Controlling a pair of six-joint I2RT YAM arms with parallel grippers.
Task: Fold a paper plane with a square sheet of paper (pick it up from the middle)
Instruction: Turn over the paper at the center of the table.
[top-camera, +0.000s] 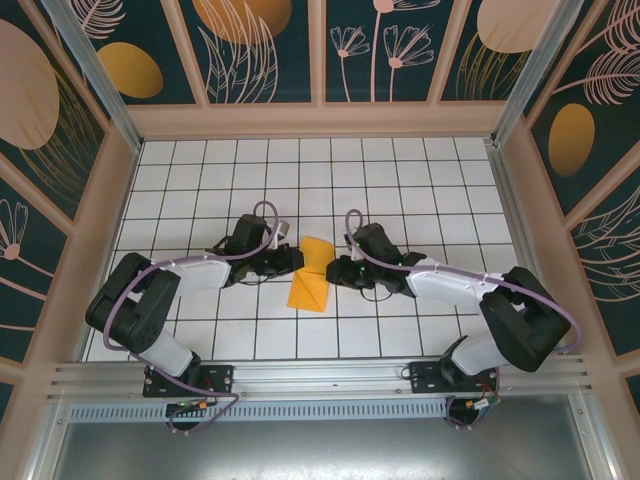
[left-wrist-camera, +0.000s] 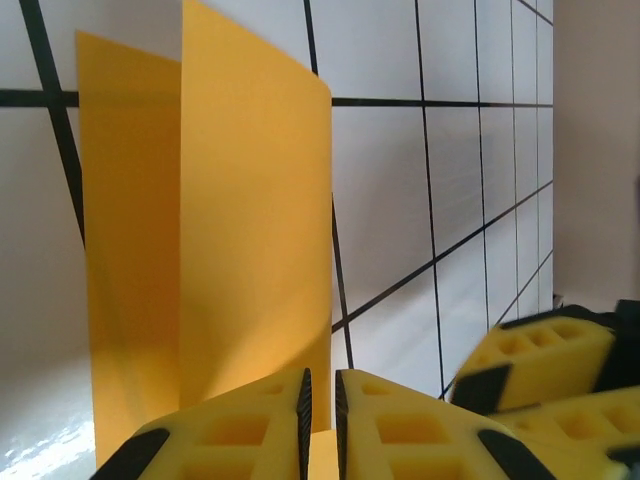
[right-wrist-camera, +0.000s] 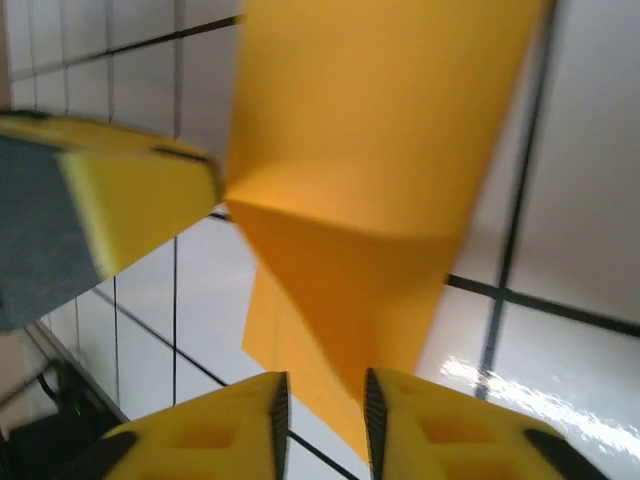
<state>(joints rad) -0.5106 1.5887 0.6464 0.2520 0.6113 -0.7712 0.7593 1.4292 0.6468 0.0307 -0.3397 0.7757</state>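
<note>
Paper (top-camera: 311, 280), folded and partly raised, is found at the middle of the gridded desk (top-camera: 400, 180), its long axis running far to near at a slight slant, with one corner pointed toward the arm bases. It is crowded from both sides: the left jaws are slightly open around its edge, while the right jaws are slightly parted with the paper's lower tip in their gap. Patterned walls (top-camera: 265, 50) are seen around the desk.

Paper sheet (right-wrist-camera: 370, 200) — blurred, top cropped
</note>
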